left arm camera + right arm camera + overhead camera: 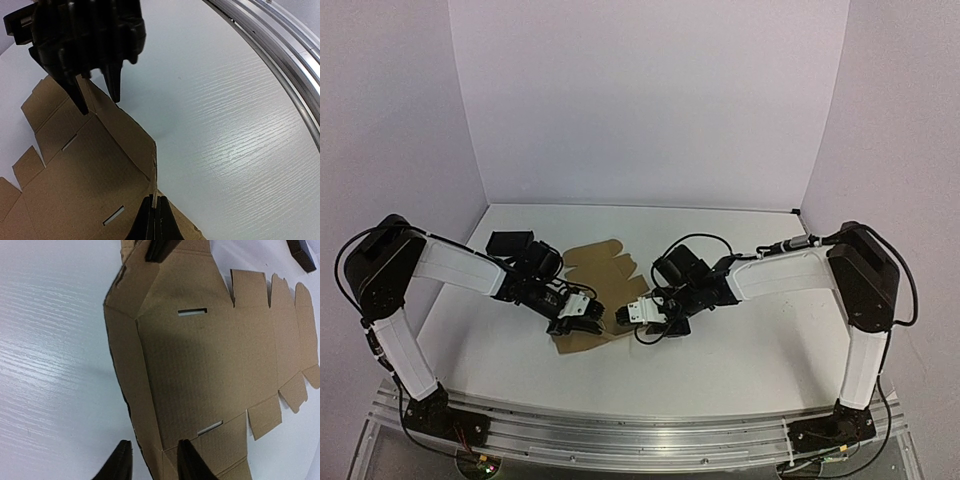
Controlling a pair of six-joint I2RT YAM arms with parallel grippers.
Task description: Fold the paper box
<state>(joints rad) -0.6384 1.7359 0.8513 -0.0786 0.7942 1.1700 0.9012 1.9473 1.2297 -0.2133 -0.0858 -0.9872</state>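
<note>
My left tool (154, 201) is clenched on the paper box (90, 175). Its two dark fingers pinch the top edge of a side flap that stands raised off the tabletop (225, 125), with the thin cardboard caught between them. My right tool (154, 445) is released: its fingers (119, 466) stand apart, one outside the box over the bare white surface and the other over the inner panel. The other end of that same raised flap runs between them, with a visible gap on the outer side. The two tools face each other along this flap, toward the near side of the tabletop. The box is a brown die-cut sheet lying around the middle of the tabletop, mostly flat — two narrow slots show in its main panel, and rounded flaps spread away toward the back wall. Only the near long flap tilts up from its crease. Behind the sheet on my left, apart from it, a small black block (508, 241) lies on the tabletop.
</note>
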